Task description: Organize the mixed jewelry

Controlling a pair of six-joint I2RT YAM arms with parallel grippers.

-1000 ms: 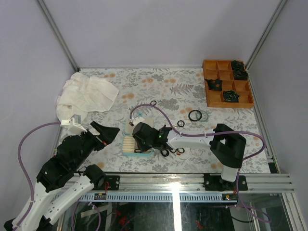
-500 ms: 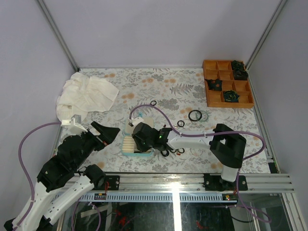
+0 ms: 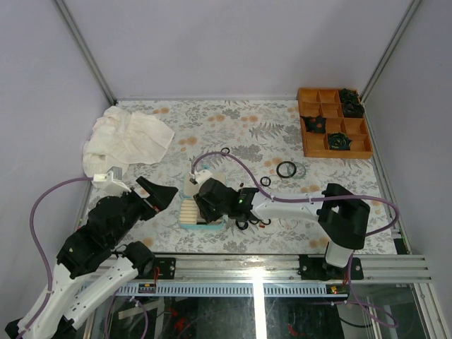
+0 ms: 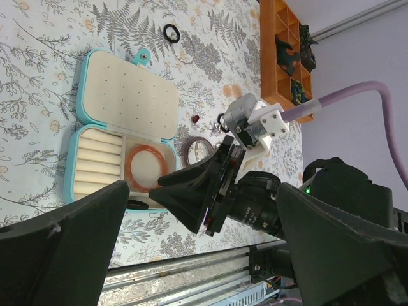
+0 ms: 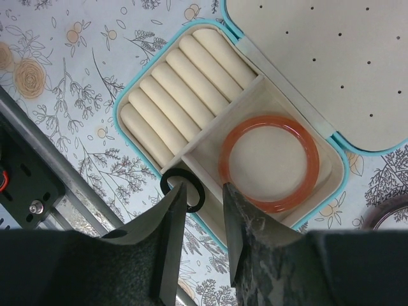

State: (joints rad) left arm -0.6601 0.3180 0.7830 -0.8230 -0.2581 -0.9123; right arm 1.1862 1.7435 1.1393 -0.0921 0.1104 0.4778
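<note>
Barely begun: one bangle (image 5: 269, 162) lies in the case (image 5: 319, 57), a black ring (image 5: 172, 177) sits at its rim beside the narrowly parted, empty right hand (image 5: 203, 190), more rings (image 3: 265, 181) strew the tabletop (image 3: 233, 127) toward its near edge, and the left hand (image 3: 138, 187) hangs wide, empty.

My left arm (image 3: 70, 296) and right arm (image 3: 289, 207) wear white shells over black joints, each trailing a purple cable (image 3: 42, 212); my jaws are matte black
</note>
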